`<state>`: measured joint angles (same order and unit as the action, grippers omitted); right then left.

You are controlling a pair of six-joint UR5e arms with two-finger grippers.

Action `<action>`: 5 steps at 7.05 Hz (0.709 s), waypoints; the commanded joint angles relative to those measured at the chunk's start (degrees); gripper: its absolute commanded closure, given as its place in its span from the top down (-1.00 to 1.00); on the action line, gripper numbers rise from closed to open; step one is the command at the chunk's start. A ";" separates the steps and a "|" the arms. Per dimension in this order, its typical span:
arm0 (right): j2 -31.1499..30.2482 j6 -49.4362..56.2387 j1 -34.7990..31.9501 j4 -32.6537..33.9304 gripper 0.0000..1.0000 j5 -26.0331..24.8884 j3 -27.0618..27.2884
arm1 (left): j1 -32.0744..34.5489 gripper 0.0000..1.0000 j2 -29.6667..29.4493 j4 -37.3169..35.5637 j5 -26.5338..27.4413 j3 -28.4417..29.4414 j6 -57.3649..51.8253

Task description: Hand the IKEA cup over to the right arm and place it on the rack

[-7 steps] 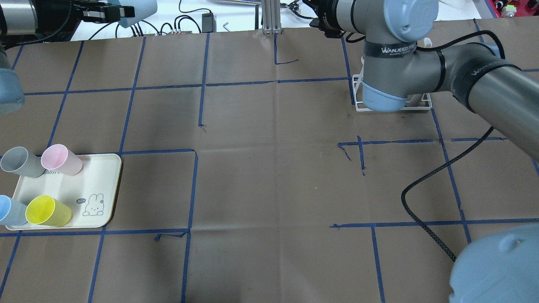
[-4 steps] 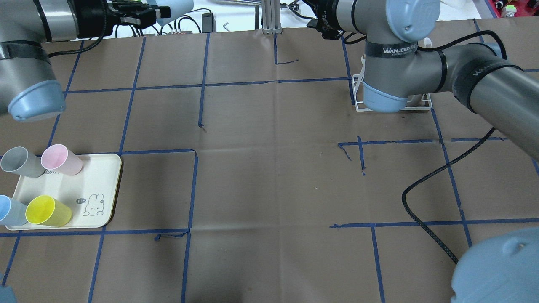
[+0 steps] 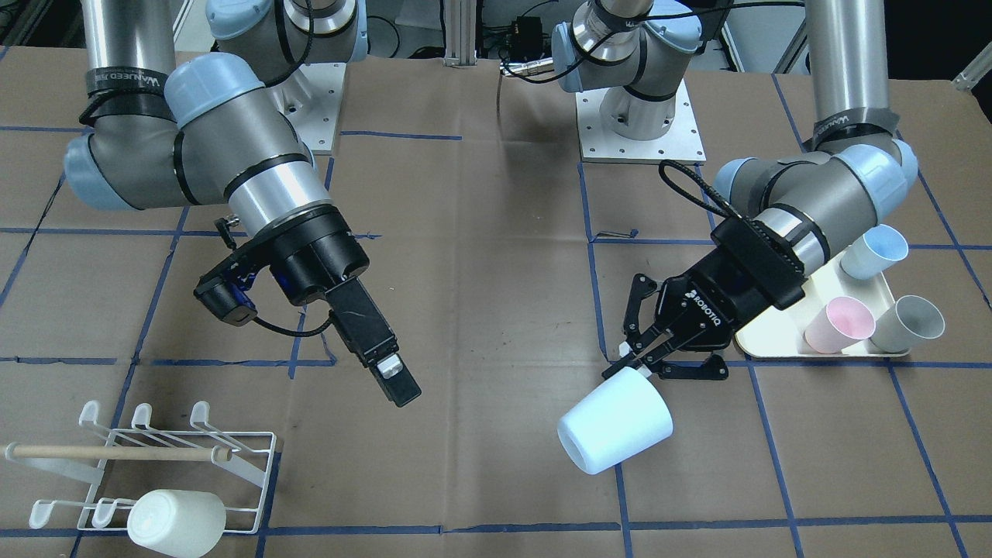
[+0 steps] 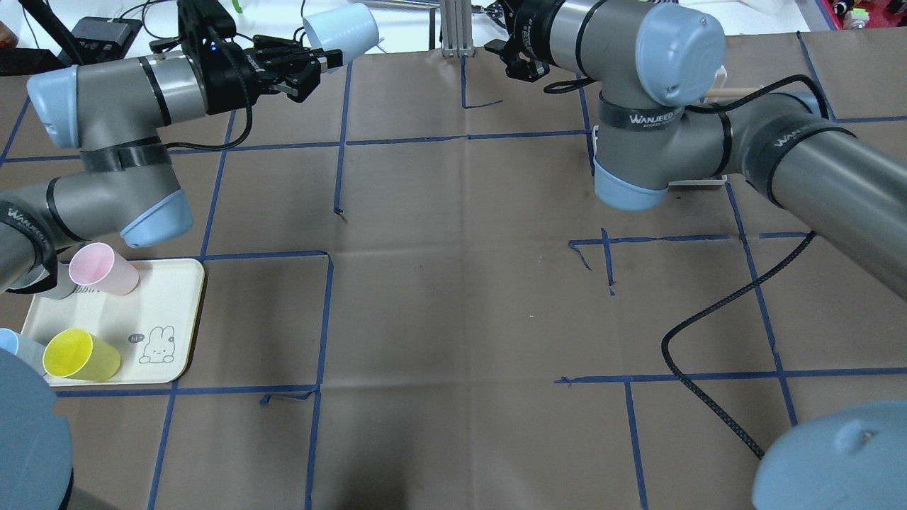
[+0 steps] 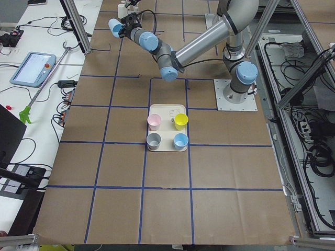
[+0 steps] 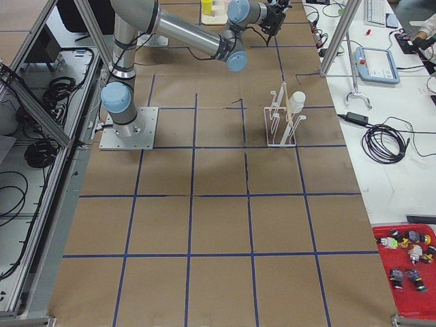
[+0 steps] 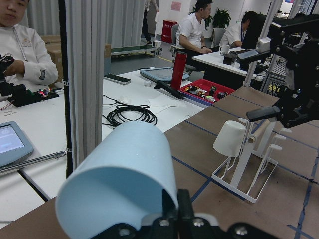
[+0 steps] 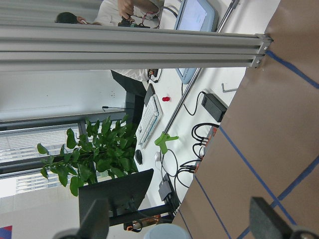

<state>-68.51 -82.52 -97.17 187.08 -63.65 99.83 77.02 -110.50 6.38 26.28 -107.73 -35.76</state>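
A brown paper-covered desk is marked with a blue tape grid. The left gripper pinches the rim of a pale-blue cup and holds it tilted in the air above the desk. The cup's closed base points away from that gripper, toward the side where the right gripper hangs, well apart from it. The front view shows the right gripper edge-on, so its state is unclear there. Its own wrist camera shows its two fingers spread wide, with a sliver of the pale-blue cup cut off at the bottom edge between them. Past the right gripper, near the desk edge farthest from the robot, stands the white wire rack. It has a wooden dowel across it and a white cup hung on one prong. From overhead the right arm hides nearly all of the rack. Behind the left gripper a cream tray carries a pink cup, a grey cup and a blue cup. A yellow cup shows from overhead, but the left arm covers it from the front. A black cable hangs in the air by the right arm.
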 commanded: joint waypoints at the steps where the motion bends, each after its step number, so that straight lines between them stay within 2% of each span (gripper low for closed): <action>1: 0.04 -4.57 -1.17 6.45 1.00 -0.43 2.47 | 2.07 -1.00 -0.94 -5.93 -1.15 -2.13 2.18; 5: 0.13 -3.52 -1.61 5.58 1.00 -0.60 4.32 | 2.70 -0.97 -0.94 -6.03 -0.79 -2.22 3.24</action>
<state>-68.39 -86.13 -98.47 192.98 -64.07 103.43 79.66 -111.40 0.39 25.51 -109.87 -32.53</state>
